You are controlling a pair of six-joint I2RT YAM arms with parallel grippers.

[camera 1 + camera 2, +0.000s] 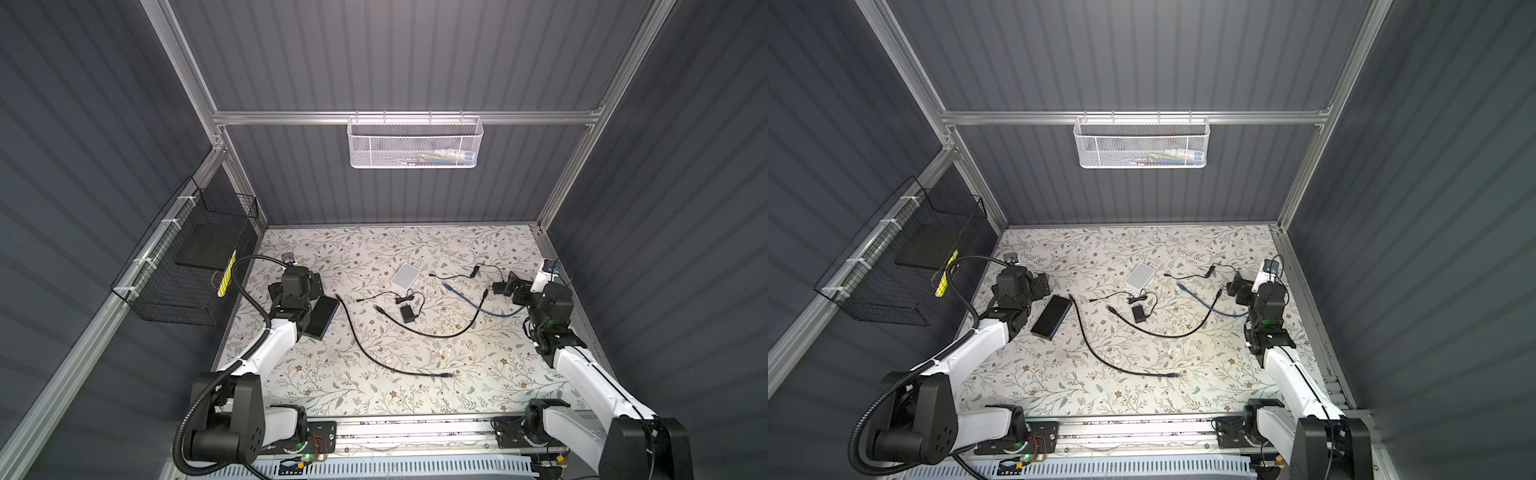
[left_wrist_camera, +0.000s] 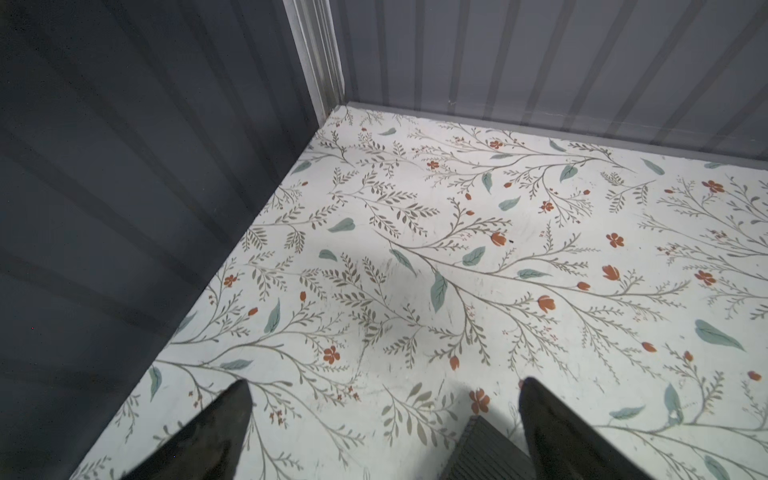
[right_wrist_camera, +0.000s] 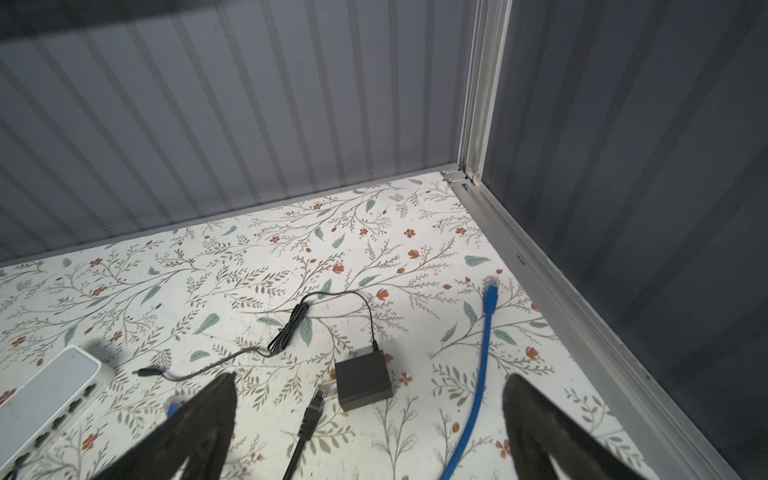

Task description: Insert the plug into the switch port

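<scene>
- Right wrist view is showing right tool (image 3: 370, 379) open, empty, near black Ethernet plug (image 3: 318, 397).
- Left tool (image 2: 384, 382) is moving, open.
- Likely reaching; next is requiring plug grip, then alignment with white switch (image 3: 50, 386).

On the bench (image 1: 478, 374) the switch (image 1: 406, 275) lies near the middle, toward the back. Just in front of it sits an adapter (image 1: 407, 313) with its thin lead looped beside it. A flat box (image 1: 323, 318) lies well to the left, and a long cable (image 1: 368, 353) runs from beside it toward the front. A mesh basket (image 1: 415, 141) hangs on the back rail.
</scene>
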